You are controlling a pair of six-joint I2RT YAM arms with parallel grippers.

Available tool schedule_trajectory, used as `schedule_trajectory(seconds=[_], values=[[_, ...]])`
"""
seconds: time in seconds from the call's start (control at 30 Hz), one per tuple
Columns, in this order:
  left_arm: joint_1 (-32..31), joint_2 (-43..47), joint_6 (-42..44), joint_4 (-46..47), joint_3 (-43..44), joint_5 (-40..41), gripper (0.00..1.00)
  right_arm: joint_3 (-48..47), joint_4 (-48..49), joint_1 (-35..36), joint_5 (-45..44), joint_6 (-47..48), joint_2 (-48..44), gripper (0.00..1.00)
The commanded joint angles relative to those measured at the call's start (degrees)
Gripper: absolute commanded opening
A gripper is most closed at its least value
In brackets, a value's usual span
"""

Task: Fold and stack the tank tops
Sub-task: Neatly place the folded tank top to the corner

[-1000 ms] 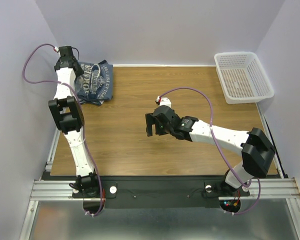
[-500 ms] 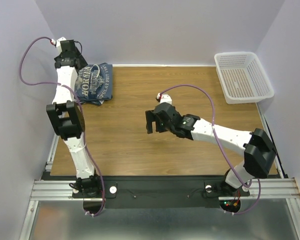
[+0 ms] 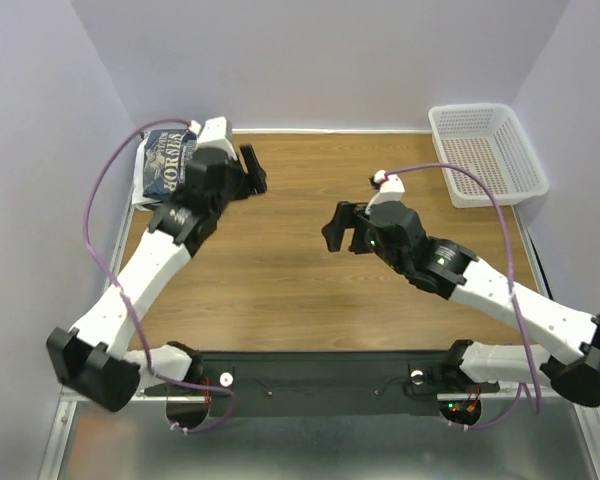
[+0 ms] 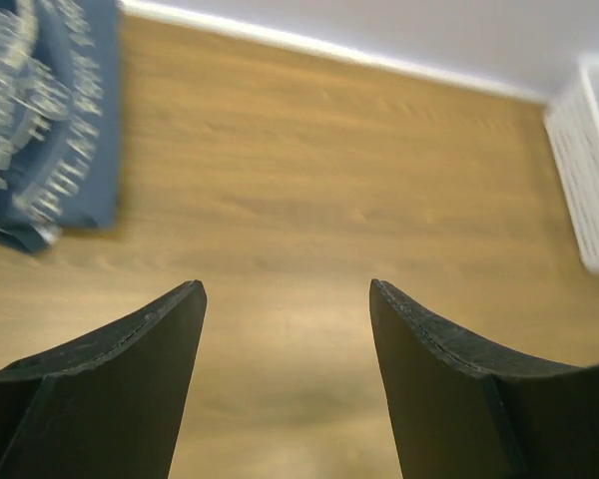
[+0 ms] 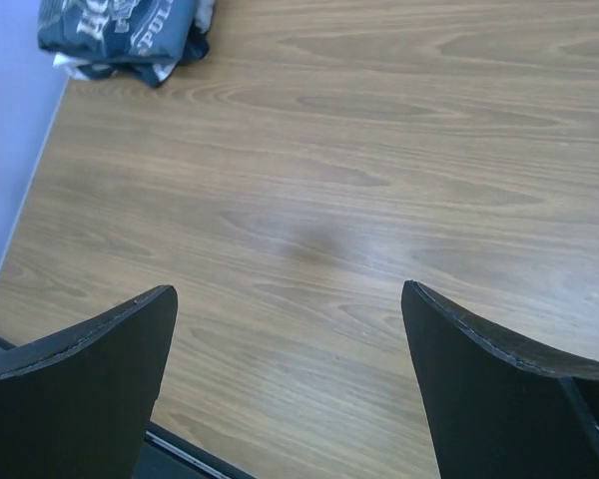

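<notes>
**Both end effectors empty, shirts piled opposite the basket**

I see the tank tops (image 3: 165, 165) in a folded pile, the blue lettered one on top. They lie across the counter (image 3: 280, 290) from the basket (image 3: 490, 108), well apart from it. My left end effector (image 3: 252, 170) hangs over bare wood, far from the basket, fingers spread wide and gripping nothing. My right end effector (image 3: 340, 228) hangs nearer the basket, even wider apart and empty.

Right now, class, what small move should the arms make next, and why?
Probably draw both arms back toward their bases. The tank tops lie folded in one pile at the far left corner, the left end effector and right end effector are open and empty, and no loose shirt shows elsewhere.
</notes>
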State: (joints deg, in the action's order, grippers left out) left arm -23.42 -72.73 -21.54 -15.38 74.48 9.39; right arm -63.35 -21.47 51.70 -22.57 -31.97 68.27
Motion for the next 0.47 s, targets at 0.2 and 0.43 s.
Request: schedule_trajectory(seconds=[0.2,0.43], values=[[-20.7,16.1,-2.8,9.6,-20.0,4.5,0.78,10.9,-3.2,-0.3,-8.8,-5.3,-14.1,1.00],[-24.1,14.9,-1.5,10.2,-18.8,6.6,0.78,11.5,-3.6,-0.2,-12.1,-4.3,-17.5,1.00]])
